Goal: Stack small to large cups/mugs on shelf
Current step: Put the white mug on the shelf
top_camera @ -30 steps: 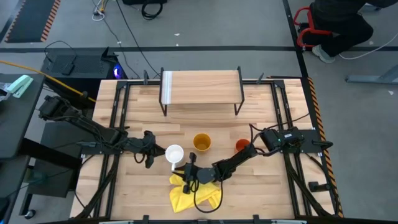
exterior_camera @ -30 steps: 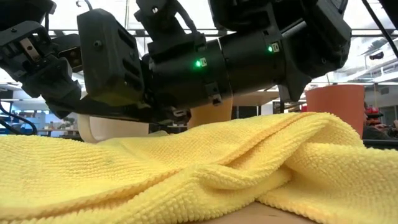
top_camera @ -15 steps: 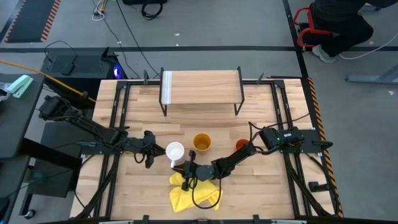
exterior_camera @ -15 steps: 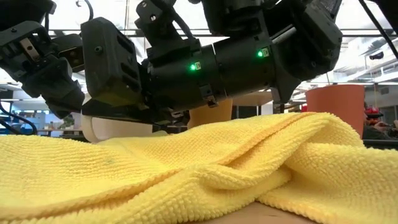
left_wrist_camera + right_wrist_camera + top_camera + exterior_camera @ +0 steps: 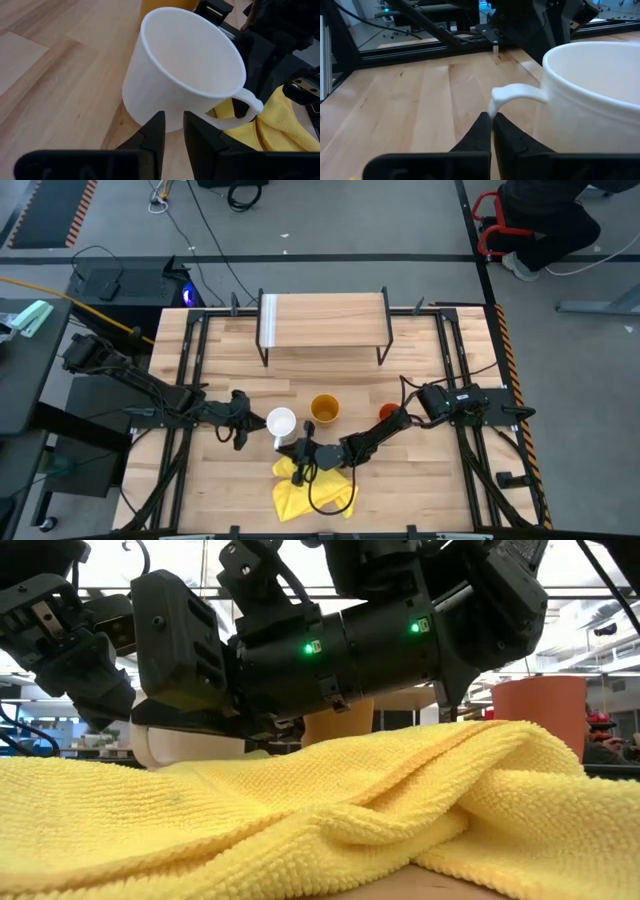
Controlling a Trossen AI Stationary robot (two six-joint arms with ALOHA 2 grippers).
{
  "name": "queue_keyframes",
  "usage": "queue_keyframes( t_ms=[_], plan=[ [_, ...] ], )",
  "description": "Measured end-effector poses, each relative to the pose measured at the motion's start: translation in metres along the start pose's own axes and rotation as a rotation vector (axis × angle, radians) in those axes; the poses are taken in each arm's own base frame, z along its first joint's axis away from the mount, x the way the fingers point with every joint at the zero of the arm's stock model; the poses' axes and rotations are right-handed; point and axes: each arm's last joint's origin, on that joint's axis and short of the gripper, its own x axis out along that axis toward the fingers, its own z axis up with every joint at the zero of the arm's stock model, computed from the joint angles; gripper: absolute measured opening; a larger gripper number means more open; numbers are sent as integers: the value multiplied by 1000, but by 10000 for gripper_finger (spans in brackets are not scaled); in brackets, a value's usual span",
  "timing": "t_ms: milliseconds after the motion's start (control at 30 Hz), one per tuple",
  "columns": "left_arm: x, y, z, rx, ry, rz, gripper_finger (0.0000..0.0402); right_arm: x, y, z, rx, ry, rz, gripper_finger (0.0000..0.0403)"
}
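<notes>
The white mug (image 5: 281,423) stands upright on its base on the table, its handle (image 5: 248,103) toward the near side. My right gripper (image 5: 492,118) reaches in low from the right and is shut on that handle. My left gripper (image 5: 170,122) sits just left of the mug with its fingers a narrow gap apart, close to the mug's lower wall (image 5: 145,107); I cannot tell whether they touch. The yellow-orange cup (image 5: 324,409) and the red-orange cup (image 5: 389,414) stand farther right. The shelf (image 5: 325,320) stands at the far side with nothing on it. My right gripper pinches the white mug's handle at its outer bend (image 5: 493,102) between the two fingertips. The fingers come in about level from the table's near-right side. The mug stands upright with its base on the table.
A crumpled yellow cloth (image 5: 300,495) lies near the table's near edge, under my right gripper and wrist, and fills the bottom of the low view (image 5: 300,820). Bare wood lies between the cups and the shelf's black legs (image 5: 264,355).
My right gripper has barely moved and has closed on the white mug's handle. The mug and both cups have stayed where they were.
</notes>
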Motion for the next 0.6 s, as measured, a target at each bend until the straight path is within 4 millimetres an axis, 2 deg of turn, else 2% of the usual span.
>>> queue_keyframes(
  t_ms=[600],
  plan=[
    [0,0,0,2,0,0,74,-1,2,0,-11,-1,4,2]
  ],
)
